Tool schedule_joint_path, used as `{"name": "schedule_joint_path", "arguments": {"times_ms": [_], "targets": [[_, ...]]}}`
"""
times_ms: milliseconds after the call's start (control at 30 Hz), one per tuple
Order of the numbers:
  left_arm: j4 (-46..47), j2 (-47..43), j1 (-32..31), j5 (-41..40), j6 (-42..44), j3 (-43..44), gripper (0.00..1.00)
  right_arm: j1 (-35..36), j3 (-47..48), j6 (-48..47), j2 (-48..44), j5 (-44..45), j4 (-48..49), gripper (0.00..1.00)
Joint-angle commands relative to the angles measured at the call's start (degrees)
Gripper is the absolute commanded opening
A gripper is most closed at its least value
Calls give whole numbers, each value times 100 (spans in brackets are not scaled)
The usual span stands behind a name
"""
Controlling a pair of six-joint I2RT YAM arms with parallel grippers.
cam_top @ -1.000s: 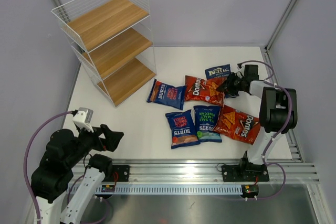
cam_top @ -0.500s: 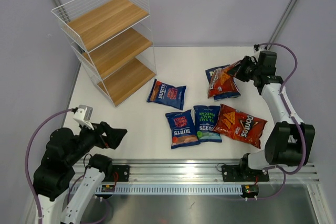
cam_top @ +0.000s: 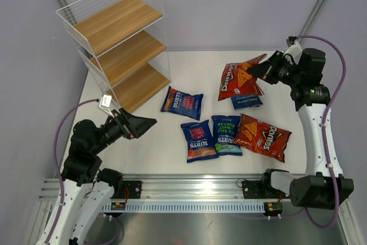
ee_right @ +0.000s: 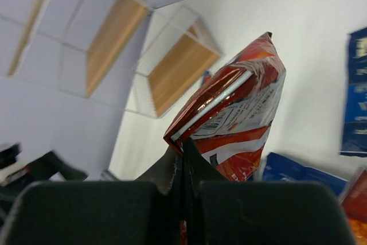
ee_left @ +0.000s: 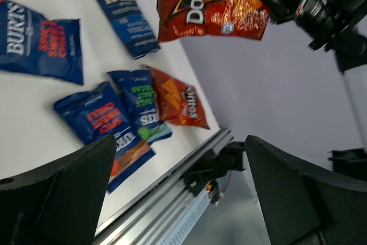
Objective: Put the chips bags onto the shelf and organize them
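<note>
At lower left the left gripper [cam_top: 146, 122] hangs, fingers spread wide, grasping nothing. Mid-frame, five chips bags [cam_top: 198, 140] lie flat on the table [cam_top: 149, 147]. At upper right the right gripper [cam_top: 255, 70] is clenched on a side edge of the red Doritos bag [cam_top: 237, 81], which dangles clear of the table. Carry it high toward the shelf [cam_top: 117, 44] at upper left. An edge pinch probably lets it swing, so move smoothly.

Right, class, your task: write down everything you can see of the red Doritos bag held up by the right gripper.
The held Doritos bag is glossy red film, white logo and orange chips printed on the front, a white barcode panel on the back. Puffed, sealed, slightly crinkled, it hangs tilted in the air, pinched mid-edge by the shut right gripper, above the dark blue Kettle bag. Nothing else touches it.
</note>
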Motion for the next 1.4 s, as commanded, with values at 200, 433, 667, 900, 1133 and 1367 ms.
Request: {"name": "schedule_joint_path", "arguments": {"times_ms": [200,433,667,900,1133,1367], "targets": [[2155,744,-672,-176,-921,599,99,84,499,1017,-1207,-2361,749,0],[2892,1552,-2043,-1036,-877,968,99,128,1132,1736,-1559,-3082,1239,0],[3718,2378,-3626,-2400,-341,1381,99,400,1396,2993,-1726,-3390,2778,0],[5116,3283,-4039,-1742,-516,1838,99,497,1590,3696,-1849,-3460,3506,0],[6598,3697,-4409,-1417,-919,1769,99,734,1651,3767,-1832,-3496,3656,0],[8157,4067,-4944,-907,-1351,1777,99,778,1599,3802,-1867,-3548,3850,0]]}}
